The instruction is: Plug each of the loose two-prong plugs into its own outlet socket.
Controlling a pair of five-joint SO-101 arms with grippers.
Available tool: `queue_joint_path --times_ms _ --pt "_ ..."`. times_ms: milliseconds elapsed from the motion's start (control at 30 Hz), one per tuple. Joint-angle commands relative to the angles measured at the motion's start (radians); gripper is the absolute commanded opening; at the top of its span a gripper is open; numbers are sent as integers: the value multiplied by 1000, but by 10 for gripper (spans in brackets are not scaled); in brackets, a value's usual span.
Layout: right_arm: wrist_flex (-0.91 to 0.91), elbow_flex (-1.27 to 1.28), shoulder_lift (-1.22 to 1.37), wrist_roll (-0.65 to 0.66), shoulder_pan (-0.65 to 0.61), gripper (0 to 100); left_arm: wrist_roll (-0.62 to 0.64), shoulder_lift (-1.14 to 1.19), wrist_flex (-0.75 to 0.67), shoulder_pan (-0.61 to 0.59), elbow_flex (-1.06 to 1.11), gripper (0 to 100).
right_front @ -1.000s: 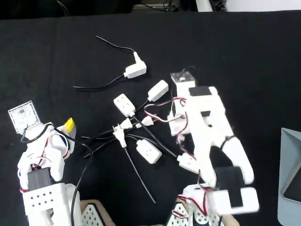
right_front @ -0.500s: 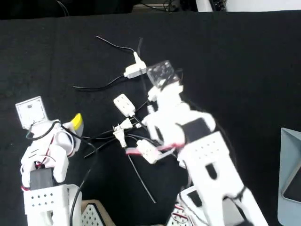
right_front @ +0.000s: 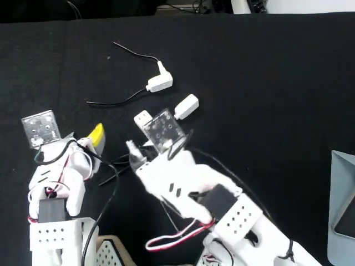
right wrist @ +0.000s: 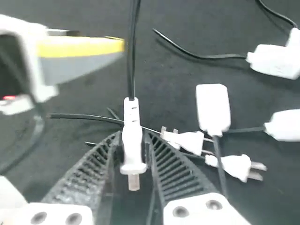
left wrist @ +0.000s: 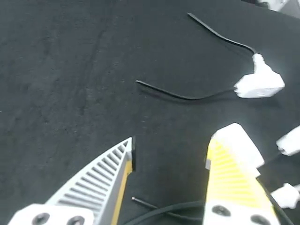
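Note:
My right gripper (right wrist: 132, 143) is shut on a white two-prong plug (right wrist: 131, 157) whose black cord runs away across the cloth; its prongs point back toward the wrist. From above, this gripper (right_front: 133, 152) sits over the tangle of cords at mid-table. Two more loose plugs (right wrist: 187, 139) (right wrist: 236, 166) lie close by, beside a white outlet socket (right wrist: 213, 108). Another socket (right_front: 187, 105) lies farther back. My left gripper (left wrist: 171, 154) hangs open over bare cloth, yellow finger (right_front: 97, 135) toward the tangle. A plug and socket joined together (right_front: 159, 83) rest at the back.
Black cords (left wrist: 178, 95) cross the black cloth (right_front: 277, 83) between the arms. A grey object (right_front: 341, 205) stands at the right edge. My right arm's white body (right_front: 222, 210) covers the near middle of the table.
My right arm has swung left from the right side, across the sockets, to the tangle and now holds a plug. My left gripper has shifted slightly toward the middle.

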Motion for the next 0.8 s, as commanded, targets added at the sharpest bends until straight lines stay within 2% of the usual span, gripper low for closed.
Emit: queue_joint_path --times_ms 0,200,300,767 --pt "-64 24 -39 -11 -34 11 15 -11 -26 88 -71 252" --pt "-69 39 -39 -11 -38 11 5 -11 -9 209 -94 252" --pt "-68 39 -36 -18 -37 11 -77 -11 23 268 -120 252" --pt "-61 47 -38 -31 12 11 -226 -11 32 363 -128 252"
